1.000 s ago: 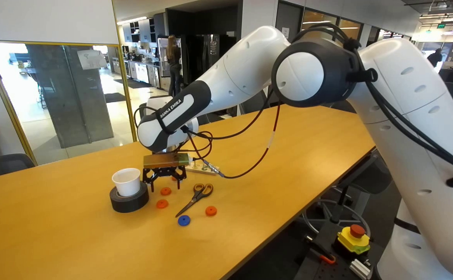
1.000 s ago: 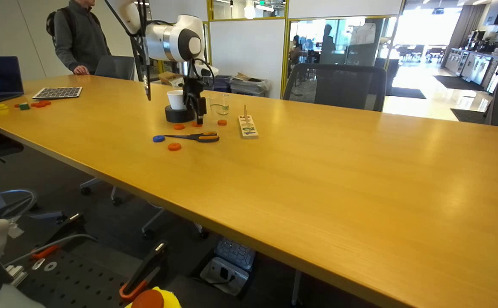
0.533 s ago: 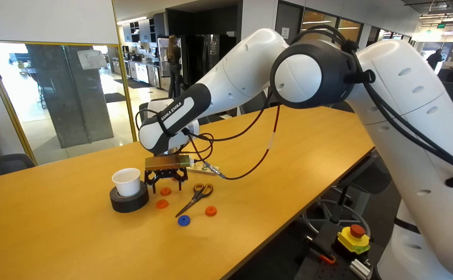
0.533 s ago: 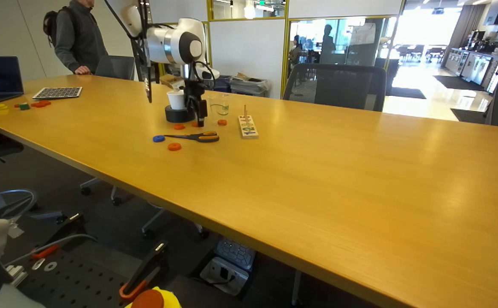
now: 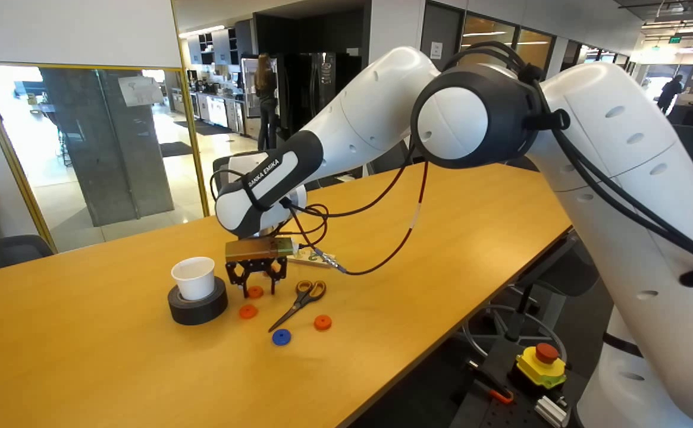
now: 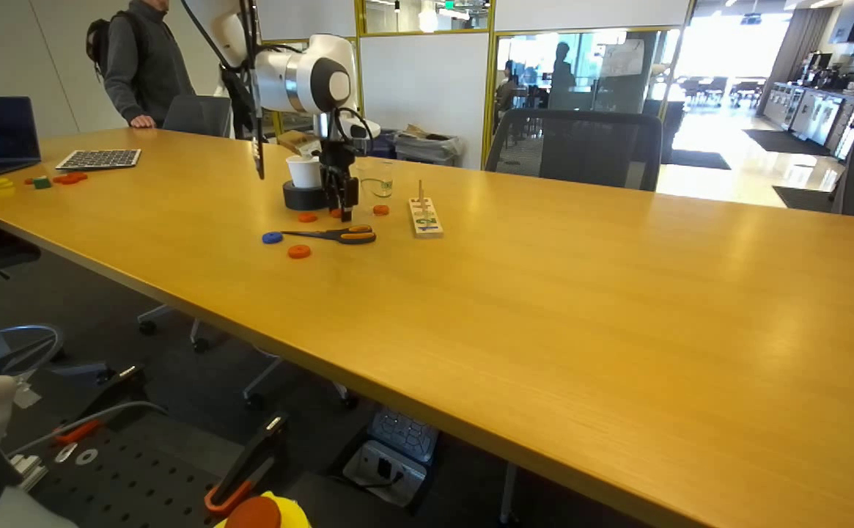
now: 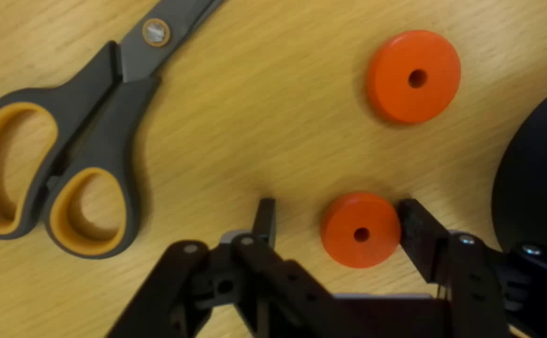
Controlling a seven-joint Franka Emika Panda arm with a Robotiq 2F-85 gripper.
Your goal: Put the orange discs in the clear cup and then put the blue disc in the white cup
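Wrist view: tool (image 7: pixel 337 218) bottom, right of centre, jaws parted either side of an orange disc (image 7: pixel 360 230); finger on frame right seems to touch it, gap on the other side.
Second disc (image 7: pixel 414 77): upper right, flat on surface (image 7: pixel 264 117).
Scissors (image 7: pixel 116 126): upper left.
Blue disc (image 5: pixel 281 337): low, left of centre in an exterior view, just beside scissor tips.
White cup (image 5: pixel 193 276): same view, left, upright, black ring (image 5: pixel 197 312) at foot.
Clear cup (image 6: pixel 379 188): upper centre in an exterior view.

Gripper (image 5: pixel 259 293), jaws apart, astride one orange disc (image 5: pixel 256 292), blue disc (image 5: pixel 281 337) just beside the scissors (image 5: pixel 300 302)
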